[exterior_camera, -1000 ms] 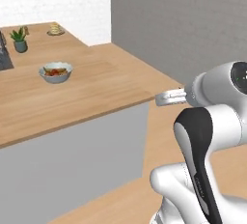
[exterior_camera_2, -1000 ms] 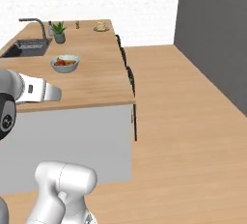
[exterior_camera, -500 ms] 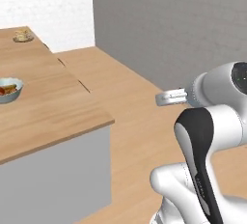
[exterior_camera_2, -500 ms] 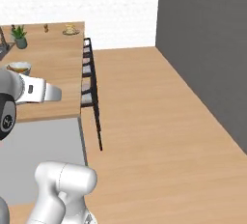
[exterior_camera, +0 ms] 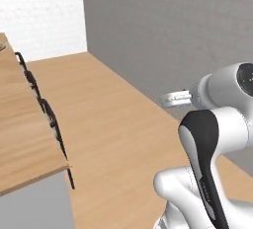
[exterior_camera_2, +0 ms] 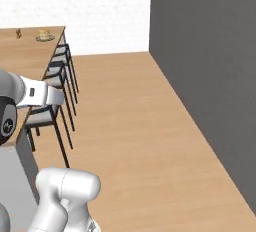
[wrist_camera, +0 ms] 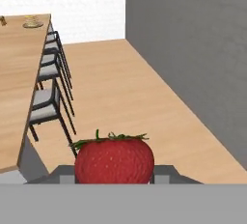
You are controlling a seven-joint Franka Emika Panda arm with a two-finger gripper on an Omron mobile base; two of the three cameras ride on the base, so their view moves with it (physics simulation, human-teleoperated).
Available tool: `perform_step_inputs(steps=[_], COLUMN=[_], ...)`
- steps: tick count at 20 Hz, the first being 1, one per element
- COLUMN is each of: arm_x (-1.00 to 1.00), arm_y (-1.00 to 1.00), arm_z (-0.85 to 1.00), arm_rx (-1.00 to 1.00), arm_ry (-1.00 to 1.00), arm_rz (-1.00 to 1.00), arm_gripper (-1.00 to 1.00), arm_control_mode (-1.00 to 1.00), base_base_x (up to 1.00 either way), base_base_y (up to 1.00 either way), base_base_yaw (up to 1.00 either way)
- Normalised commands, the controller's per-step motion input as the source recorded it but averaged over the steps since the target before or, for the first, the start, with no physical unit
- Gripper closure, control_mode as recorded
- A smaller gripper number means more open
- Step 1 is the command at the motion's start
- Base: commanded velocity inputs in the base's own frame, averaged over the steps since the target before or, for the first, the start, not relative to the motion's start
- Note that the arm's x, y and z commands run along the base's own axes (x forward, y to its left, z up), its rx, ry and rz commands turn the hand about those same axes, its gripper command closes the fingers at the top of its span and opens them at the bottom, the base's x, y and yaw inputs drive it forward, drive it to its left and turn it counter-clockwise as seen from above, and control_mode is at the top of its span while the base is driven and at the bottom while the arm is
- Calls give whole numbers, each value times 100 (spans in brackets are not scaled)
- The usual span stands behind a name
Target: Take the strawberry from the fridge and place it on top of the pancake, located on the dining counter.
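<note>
Gripper [wrist_camera: 114,177] clenched on the strawberry [wrist_camera: 114,160]: in hand view the berry sits at bottom centre, green leaves up, w/ grey finger parts flanking its lower left and right. So the strawberry is in the grip, off the dining counter [wrist_camera: 19,73].

Landmark = dining counter, light-brown wood, running away along the left side of hand view & right base view; its near corner shows at left in left base view [exterior_camera: 24,139].
- pancake [wrist_camera: 32,22]: small tan stack on a grey plate, at the counter's far end near the chair-side edge. Also seen in right base view [exterior_camera_2: 45,35]. Well apart from the strawberry.
- small brownish item [exterior_camera_2: 18,33] just beside the pancake, further in from the edge; too small to ID.
- chairs [wrist_camera: 48,97]: dark frames, grey seats, lined up along the counter's right edge in hand view; same row in right base view [exterior_camera_2: 57,83].
- dark grey wall [exterior_camera_2: 210,61] across the wood floor [exterior_camera_2: 135,126] from the counter; white brick wall [exterior_camera_2: 80,6] beyond the counter's far end.
</note>
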Motion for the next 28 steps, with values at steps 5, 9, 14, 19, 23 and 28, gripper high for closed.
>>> perform_step_inputs(steps=[5, 9, 14, 19, 23, 28], arm_x=[0, 0, 0, 0, 0, 0], arm_y=[0, 0, 0, 0, 0, 0], arm_z=[0, 0, 0, 0, 0, 0], arm_rx=[0, 0, 0, 0, 0, 0], arm_ry=[0, 0, 0, 0, 0, 0], arm_rz=[0, 0, 0, 0, 0, 0], arm_gripper=[100, 100, 100, 100, 100, 100], arm_control_mode=[100, 100, 100, 100, 100, 100], base_base_x=[100, 100, 100, 100, 100, 100], base_base_y=[-99, -88, -59, -38, -39, -39], base_base_yaw=[16, 23, 35, 41, 42, 41])
